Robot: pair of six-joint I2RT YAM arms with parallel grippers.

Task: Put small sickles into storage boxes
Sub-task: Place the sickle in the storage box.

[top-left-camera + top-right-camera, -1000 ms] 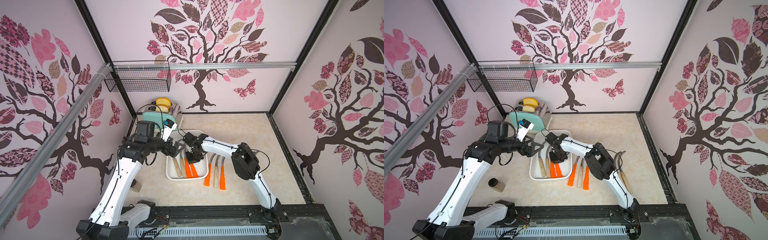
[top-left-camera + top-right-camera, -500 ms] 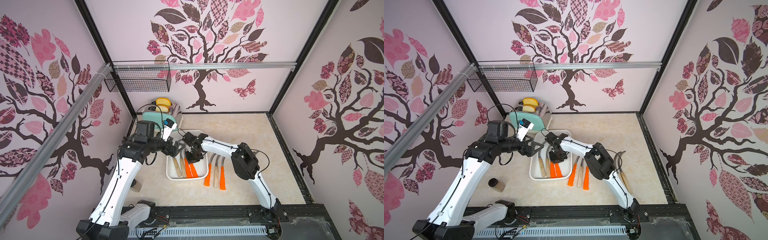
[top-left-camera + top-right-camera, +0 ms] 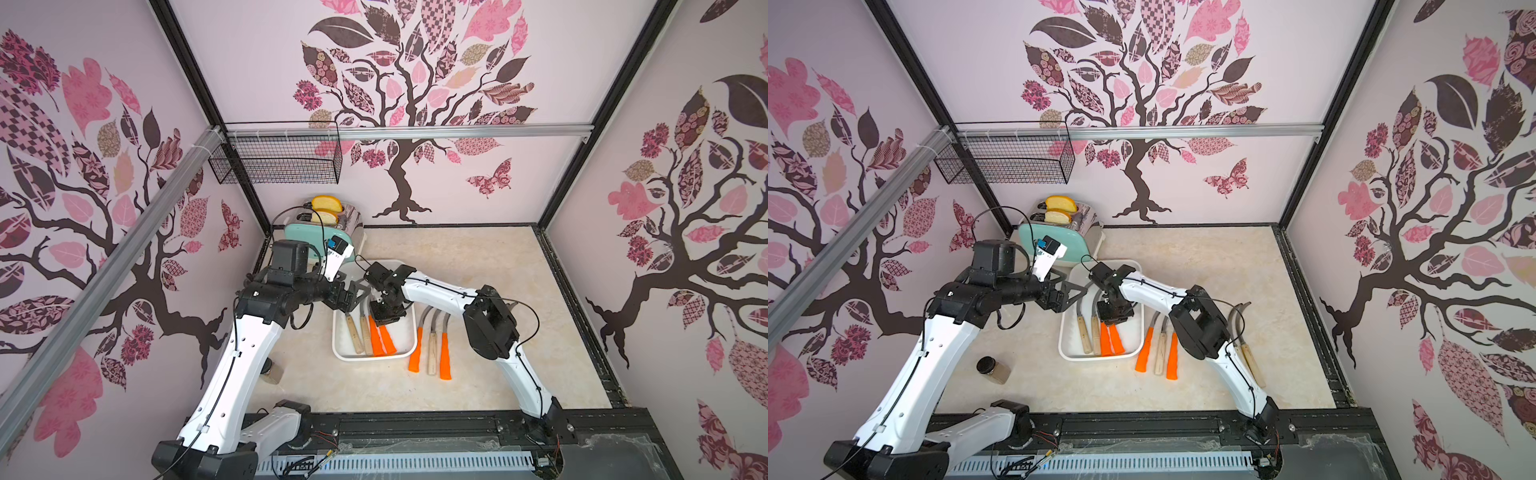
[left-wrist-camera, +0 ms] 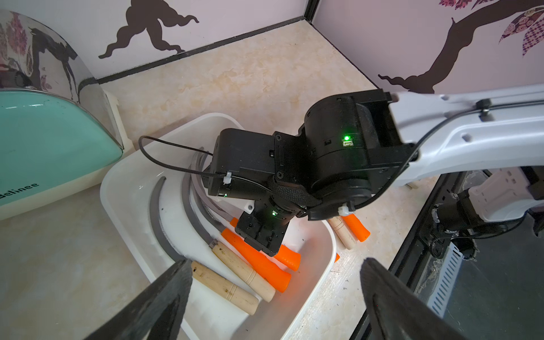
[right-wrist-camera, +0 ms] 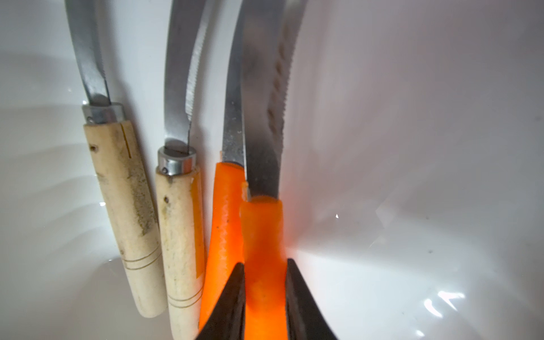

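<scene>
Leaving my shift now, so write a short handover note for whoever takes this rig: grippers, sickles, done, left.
Left gripper: open, empty, beside the shallow white plastic tray.
Right gripper: fingers shut on an orange-handled sickle with a curved grey blade, low inside the tray.
Done: three other sickles lie in the tray, two wooden-handled, one orange-handled; the held one makes four.
Left: release it, then move the row of three sickles on the table beside the tray and two wooden-handled ones past the right arm.

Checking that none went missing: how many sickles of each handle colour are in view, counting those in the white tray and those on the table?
Grey-bladed sickles with bright orange handles: 4
Grey-bladed sickles with pale wooden handles: 5
Total: 9
</scene>
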